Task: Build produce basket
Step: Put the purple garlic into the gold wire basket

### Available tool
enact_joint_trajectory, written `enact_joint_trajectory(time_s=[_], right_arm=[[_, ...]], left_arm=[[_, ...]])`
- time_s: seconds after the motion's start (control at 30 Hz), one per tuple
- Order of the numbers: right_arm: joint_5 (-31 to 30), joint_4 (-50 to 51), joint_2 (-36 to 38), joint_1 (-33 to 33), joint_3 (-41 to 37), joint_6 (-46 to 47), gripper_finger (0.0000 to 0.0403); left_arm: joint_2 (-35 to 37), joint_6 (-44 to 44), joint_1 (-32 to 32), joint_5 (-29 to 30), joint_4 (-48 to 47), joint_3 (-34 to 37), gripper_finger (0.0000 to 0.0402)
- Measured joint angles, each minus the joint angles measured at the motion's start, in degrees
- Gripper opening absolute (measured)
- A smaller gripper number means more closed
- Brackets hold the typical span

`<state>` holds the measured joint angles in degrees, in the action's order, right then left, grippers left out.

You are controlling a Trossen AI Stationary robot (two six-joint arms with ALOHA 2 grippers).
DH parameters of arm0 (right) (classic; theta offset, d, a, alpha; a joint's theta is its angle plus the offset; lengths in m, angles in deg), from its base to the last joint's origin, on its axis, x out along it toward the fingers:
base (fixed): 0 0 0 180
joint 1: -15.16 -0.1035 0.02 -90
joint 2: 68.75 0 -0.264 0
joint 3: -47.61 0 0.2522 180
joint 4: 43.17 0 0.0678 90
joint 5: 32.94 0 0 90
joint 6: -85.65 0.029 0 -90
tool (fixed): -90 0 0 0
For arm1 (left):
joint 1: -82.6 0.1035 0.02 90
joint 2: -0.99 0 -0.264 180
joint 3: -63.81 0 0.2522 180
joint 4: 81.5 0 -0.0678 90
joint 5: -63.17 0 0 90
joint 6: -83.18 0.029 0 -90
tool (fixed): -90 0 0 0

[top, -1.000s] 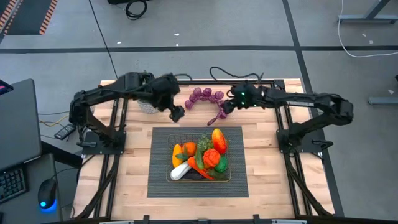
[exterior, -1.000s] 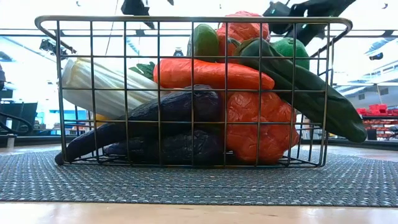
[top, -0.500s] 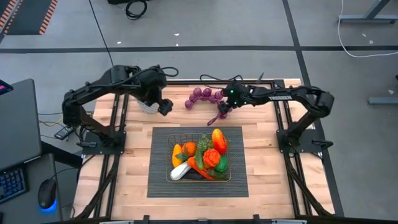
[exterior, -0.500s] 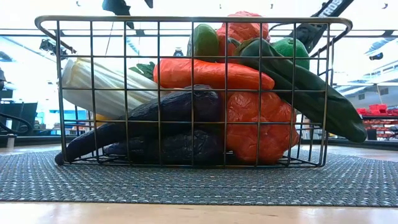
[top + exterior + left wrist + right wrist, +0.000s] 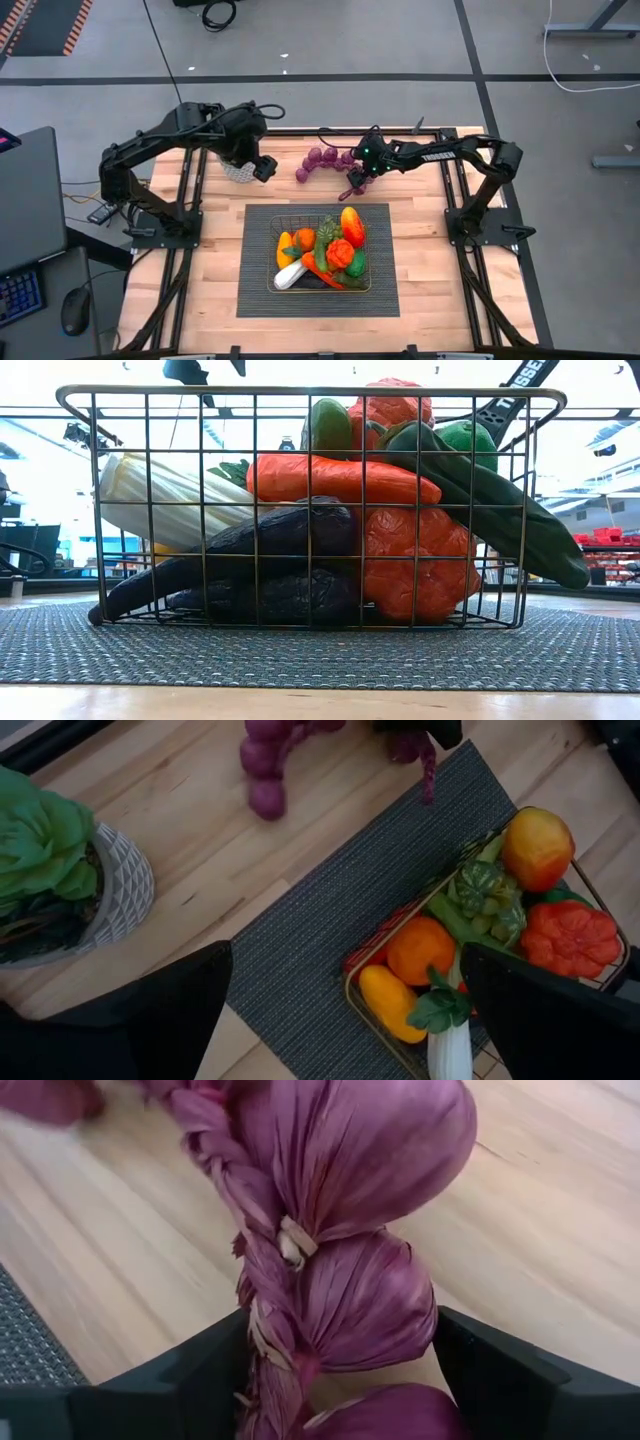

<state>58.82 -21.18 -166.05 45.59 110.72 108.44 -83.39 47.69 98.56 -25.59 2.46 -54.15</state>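
The basket (image 5: 322, 256), one brass-wire piece, sits on the single dark ribbed mat (image 5: 260, 265) in the middle of the wooden table (image 5: 215, 300). Packed inside it, the produce (image 5: 338, 245) includes one white leek (image 5: 170, 500), one orange carrot (image 5: 340, 478), two dark eggplants (image 5: 270, 535), one long green cucumber (image 5: 500, 510), one red pepper (image 5: 566, 935), one orange (image 5: 420, 948) and one yellow-red fruit (image 5: 537, 847).

Beyond the mat, at the table's far edge, lies one braided string of purple bulbs (image 5: 322, 158). The right gripper (image 5: 358, 178) is down over the end of that braid nearest the basket, its fingers (image 5: 500, 1380) spread apart with bulbs between them; they do not press the bulbs.

The left gripper (image 5: 266, 169) hangs farther from the basket, fingers (image 5: 150, 1020) wide apart and holding nothing, just beside one white patterned pot (image 5: 236, 169) with a green plant.
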Motion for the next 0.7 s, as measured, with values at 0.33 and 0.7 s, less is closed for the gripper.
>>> enact_joint_trajectory(time_s=[0.33, 0.7], right_arm=[[-0.4, 0.6, 0.7, 0.2, -0.2, 0.0, 0.0196], [4.8, 2.9, 11.6, 0.2, 4.7, 0.1, 0.0118]], left_arm=[[0.0, 0.1, 0.0, 0.1, 0.0, 0.0, 0.0400], [0.0, -0.1, 0.0, 0.2, -3.8, 0.0, 0.0400]])
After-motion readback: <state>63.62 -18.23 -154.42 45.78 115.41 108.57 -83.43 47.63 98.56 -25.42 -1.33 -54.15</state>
